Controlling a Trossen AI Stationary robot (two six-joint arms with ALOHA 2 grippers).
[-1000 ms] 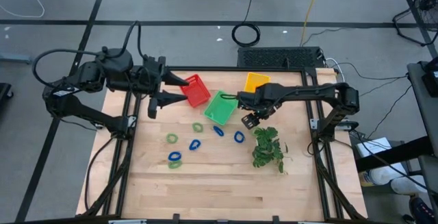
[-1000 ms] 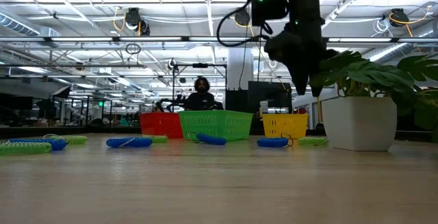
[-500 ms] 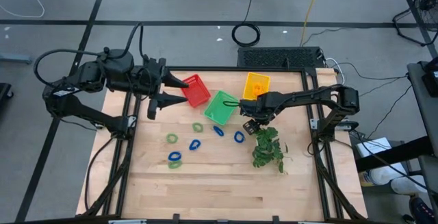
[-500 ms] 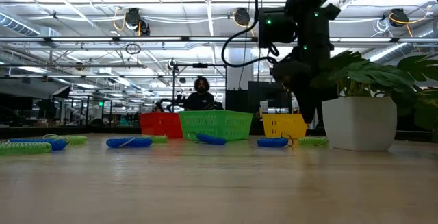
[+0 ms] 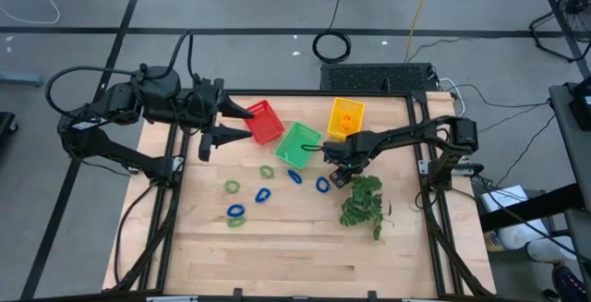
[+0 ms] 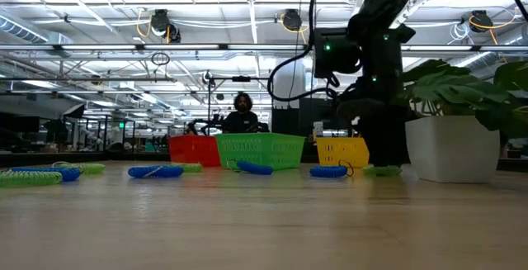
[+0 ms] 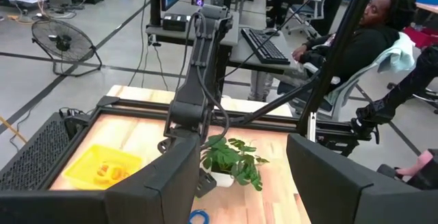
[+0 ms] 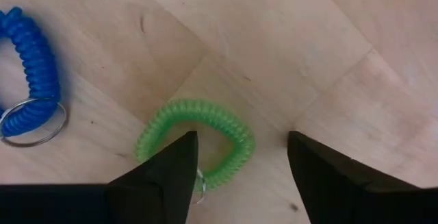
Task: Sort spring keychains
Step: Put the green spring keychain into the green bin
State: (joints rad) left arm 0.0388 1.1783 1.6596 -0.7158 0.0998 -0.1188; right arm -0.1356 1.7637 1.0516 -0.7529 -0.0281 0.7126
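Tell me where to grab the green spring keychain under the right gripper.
Take the green spring keychain across the coil's arc, coming straight down. It lies flat on the table, and the right gripper hangs open over it, one finger already inside the loop.

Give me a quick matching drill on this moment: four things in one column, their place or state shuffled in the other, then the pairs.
Things:
1. right gripper
2. left gripper
3. yellow basket
4. plant sprig

Places or states:
A. holds orange keychains
B. open, low over a green keychain on the table
C. lies on the wood beside the right gripper
D. open, raised by the red basket

Pairs: 1-B, 2-D, 3-A, 4-C
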